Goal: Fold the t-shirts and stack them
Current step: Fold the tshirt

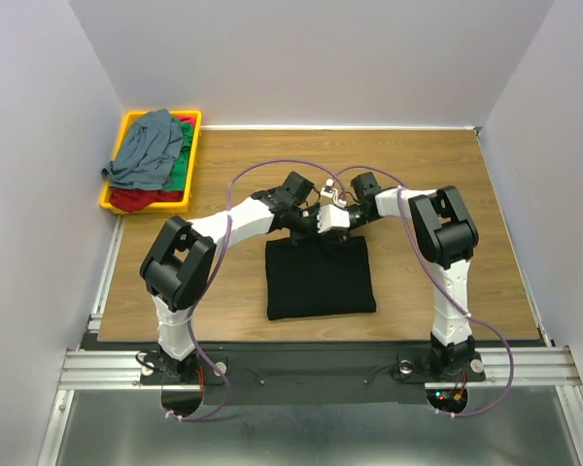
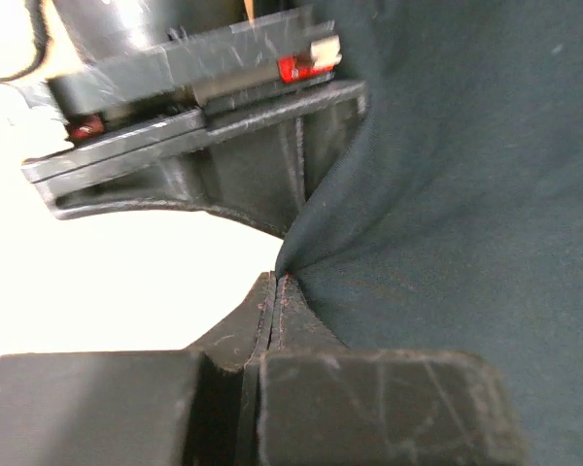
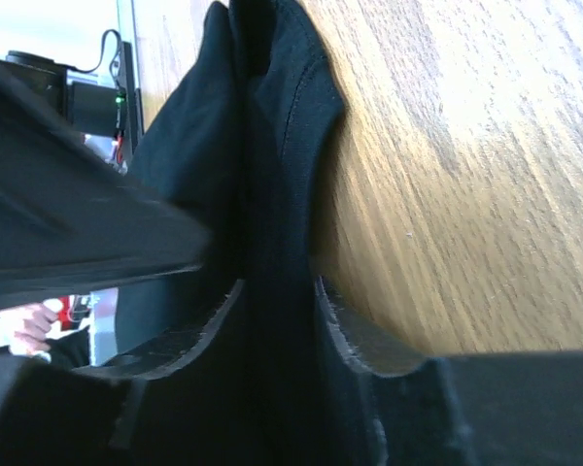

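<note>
The large black t-shirt (image 1: 321, 280) lies folded into a rectangle at the middle of the table. Both grippers meet at its far edge. My left gripper (image 1: 311, 221) is shut, and the wrist view shows its tips (image 2: 275, 282) pinching a fold of the black cloth (image 2: 466, 194). My right gripper (image 1: 342, 221) is opening, with a thick bunch of the same cloth (image 3: 272, 146) between its jaws (image 3: 277, 291). The grey-blue shirt (image 1: 148, 150), the green shirt (image 1: 180, 165) and the red shirt (image 1: 141, 199) lie crumpled in a heap at the far left.
The heap of shirts sits in a yellow tray (image 1: 134, 115) at the table's far left corner. The wooden table (image 1: 437, 175) has walls close on the left, far and right sides. A metal rail (image 1: 321, 364) runs along the near edge.
</note>
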Robot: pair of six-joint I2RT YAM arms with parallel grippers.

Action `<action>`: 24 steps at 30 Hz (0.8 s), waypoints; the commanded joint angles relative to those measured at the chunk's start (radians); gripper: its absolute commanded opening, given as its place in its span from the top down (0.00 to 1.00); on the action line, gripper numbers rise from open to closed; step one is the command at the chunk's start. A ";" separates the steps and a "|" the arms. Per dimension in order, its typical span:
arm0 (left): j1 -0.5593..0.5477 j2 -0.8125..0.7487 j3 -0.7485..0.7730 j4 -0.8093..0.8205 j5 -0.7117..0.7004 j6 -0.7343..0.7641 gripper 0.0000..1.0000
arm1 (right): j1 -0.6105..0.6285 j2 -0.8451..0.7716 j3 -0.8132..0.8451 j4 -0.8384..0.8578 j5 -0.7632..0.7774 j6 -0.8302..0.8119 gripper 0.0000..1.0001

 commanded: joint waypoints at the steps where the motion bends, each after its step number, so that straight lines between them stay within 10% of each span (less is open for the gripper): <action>1: 0.010 0.013 0.027 0.040 -0.008 0.050 1.00 | -0.020 0.030 0.036 -0.016 0.244 -0.014 0.57; 9: 0.026 0.050 0.001 0.081 0.002 0.073 0.96 | -0.136 -0.078 0.167 -0.055 0.479 0.019 0.43; 18: 0.101 0.018 0.087 0.021 0.096 0.014 0.55 | -0.228 -0.224 0.120 -0.206 0.353 -0.042 0.42; 24: 0.224 -0.094 0.116 -0.057 0.216 -0.150 0.50 | -0.229 -0.306 -0.003 -0.215 0.265 -0.054 0.41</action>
